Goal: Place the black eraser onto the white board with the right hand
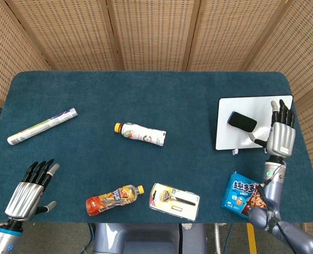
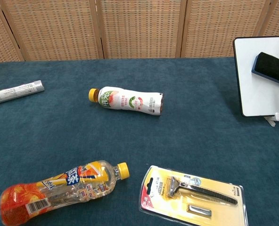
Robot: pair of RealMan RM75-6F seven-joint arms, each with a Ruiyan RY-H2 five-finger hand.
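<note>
The black eraser (image 1: 242,121) lies on the white board (image 1: 233,138) at the table's right side; the chest view shows the eraser (image 2: 272,67) on the board (image 2: 257,96) at its right edge. My right hand (image 1: 281,135) hovers over the board's right edge, fingers spread, apart from the eraser and holding nothing. My left hand (image 1: 29,190) hovers near the front left corner, fingers apart and empty. Neither hand shows in the chest view.
A white tube (image 1: 42,126) lies at the left, a white bottle (image 1: 140,133) mid-table, an orange drink bottle (image 1: 113,199) and a razor pack (image 1: 174,201) near the front edge. A blue snack packet (image 1: 244,194) sits below the board.
</note>
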